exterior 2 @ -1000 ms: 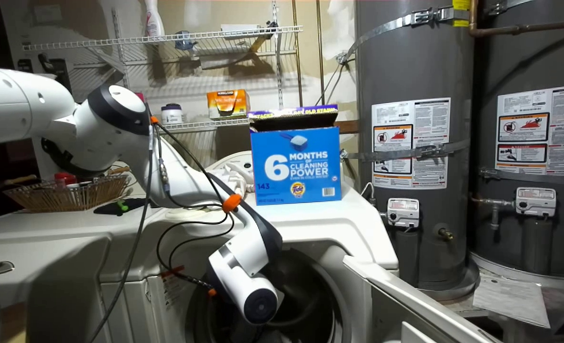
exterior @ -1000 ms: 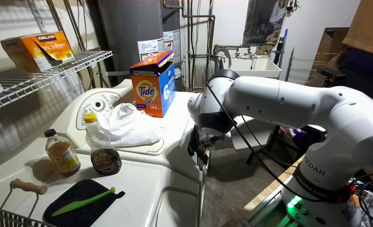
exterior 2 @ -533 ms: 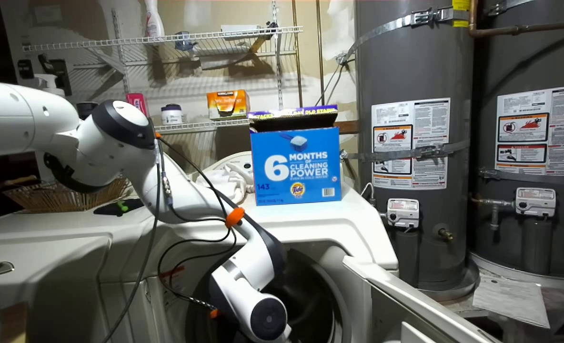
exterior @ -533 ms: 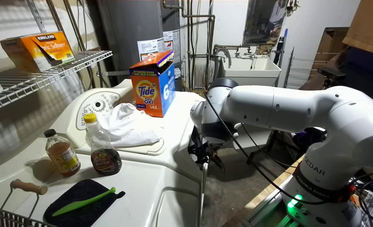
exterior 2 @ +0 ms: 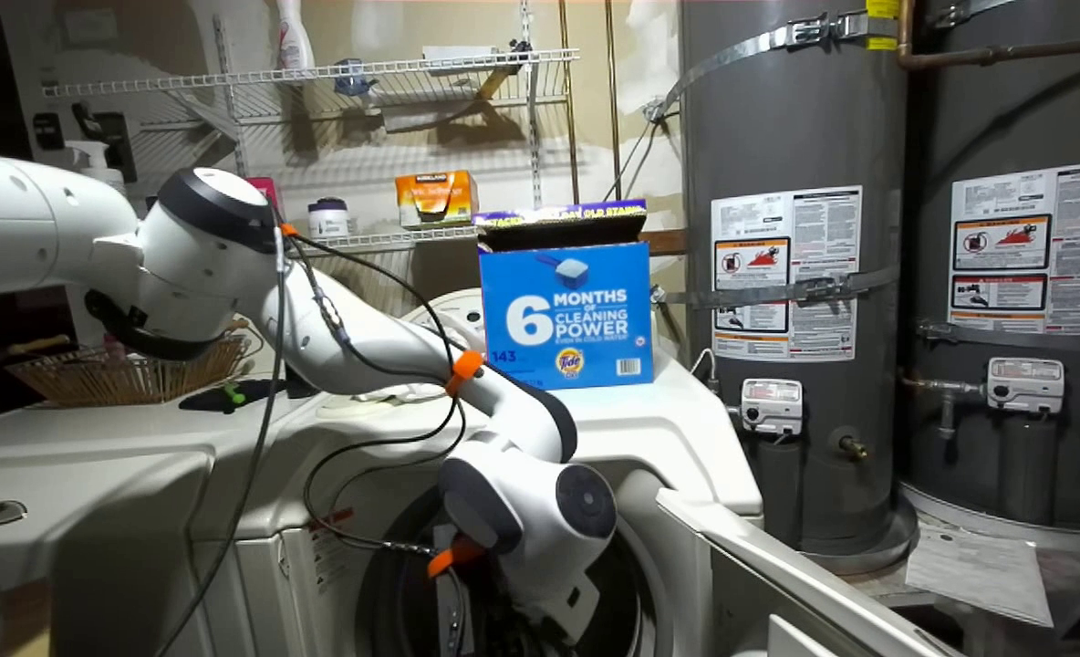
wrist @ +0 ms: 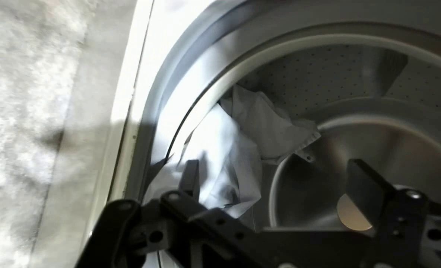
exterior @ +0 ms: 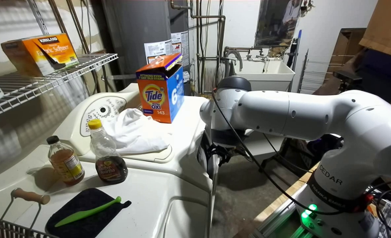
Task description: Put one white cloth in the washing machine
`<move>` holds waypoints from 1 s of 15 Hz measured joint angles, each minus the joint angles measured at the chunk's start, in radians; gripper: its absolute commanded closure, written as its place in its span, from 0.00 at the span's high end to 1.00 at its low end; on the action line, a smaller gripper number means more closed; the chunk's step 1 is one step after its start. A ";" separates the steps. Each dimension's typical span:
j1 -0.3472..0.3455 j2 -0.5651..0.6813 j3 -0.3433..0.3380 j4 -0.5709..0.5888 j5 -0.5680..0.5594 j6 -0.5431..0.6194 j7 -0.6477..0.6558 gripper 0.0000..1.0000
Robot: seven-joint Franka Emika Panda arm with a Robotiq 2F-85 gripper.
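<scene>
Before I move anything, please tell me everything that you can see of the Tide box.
The Tide box looks like printed cardboard, with an orange face bearing the round Tide logo and a broad blue face with a large white 6. Its lid is partly raised, leaving a dark gap; the contents cannot be seen. It stands upright on top of the washing machine, beside a crumpled white cloth; whether box and cloth touch is not clear.

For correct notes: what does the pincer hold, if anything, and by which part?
Nothing: the pincer stands open, and white cloth lies loose in the washing machine.
</scene>
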 measured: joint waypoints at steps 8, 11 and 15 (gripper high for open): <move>0.384 0.046 -0.351 -0.262 -0.357 -0.111 0.039 1.00; 0.562 0.050 -0.503 -0.377 -0.495 -0.103 0.052 1.00; 0.780 0.053 -0.721 -0.521 -0.612 -0.028 0.049 1.00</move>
